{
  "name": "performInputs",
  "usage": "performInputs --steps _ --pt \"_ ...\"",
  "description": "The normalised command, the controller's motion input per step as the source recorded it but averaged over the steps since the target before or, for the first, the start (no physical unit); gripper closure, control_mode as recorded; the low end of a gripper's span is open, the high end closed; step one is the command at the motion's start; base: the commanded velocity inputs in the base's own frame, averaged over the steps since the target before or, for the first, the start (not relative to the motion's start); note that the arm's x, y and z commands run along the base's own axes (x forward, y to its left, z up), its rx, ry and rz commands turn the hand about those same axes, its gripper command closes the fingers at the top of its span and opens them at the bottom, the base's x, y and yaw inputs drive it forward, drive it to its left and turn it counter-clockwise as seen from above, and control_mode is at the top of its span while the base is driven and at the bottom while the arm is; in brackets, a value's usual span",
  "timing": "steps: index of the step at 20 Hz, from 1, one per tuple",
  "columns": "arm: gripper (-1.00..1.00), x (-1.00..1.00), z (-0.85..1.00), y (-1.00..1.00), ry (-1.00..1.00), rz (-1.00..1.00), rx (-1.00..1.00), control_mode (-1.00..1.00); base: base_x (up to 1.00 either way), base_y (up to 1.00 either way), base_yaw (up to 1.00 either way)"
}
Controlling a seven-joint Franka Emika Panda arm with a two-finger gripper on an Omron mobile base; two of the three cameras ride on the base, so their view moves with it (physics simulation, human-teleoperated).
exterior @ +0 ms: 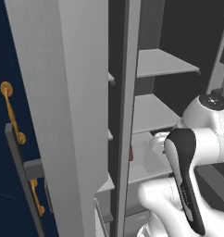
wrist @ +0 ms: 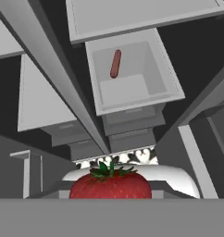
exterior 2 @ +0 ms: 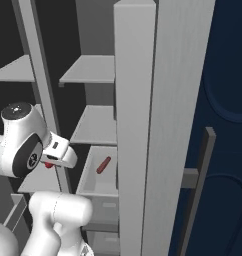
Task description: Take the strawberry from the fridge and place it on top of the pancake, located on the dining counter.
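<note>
In the hand view the strawberry [wrist: 110, 185] sits right at the claw, red with a green leafy cap, close against the camera. The claw's fingers show on both sides of the fruit, clenched on it. In the right base view a bit of red shows under the claw [exterior 2: 52, 161], just in front of the fridge [exterior 2: 135, 100].

The white arm [exterior: 192, 152] holds the claw in front of the open fridge, outside its shelves. Both fridge doors stand open, 1 seen edge-on at each side of the arm.

Inside the fridge, a grey drawer [wrist: 132, 74] holds 1 small red-brown sausage [wrist: 115, 64], lying loose near the drawer's back. The sausage also shows in the right base view, to the right of the claw. Above the drawer are 2 bare grey shelves [exterior 2: 95, 125].

Beside the fridge stands a navy cabinet [exterior: 3, 139] with brass handles [exterior: 9, 113].
</note>
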Motion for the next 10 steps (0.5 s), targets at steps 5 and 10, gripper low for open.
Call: performInputs --steps 5,10 --pt "1.00 0.00 0.00 0.00 0.00 0.00 0.00 1.00 -0.07 0.00 0.00" --pt "1.00 0.00 0.00 0.00 0.00 0.00 0.00 1.00 -0.76 0.00 0.00"
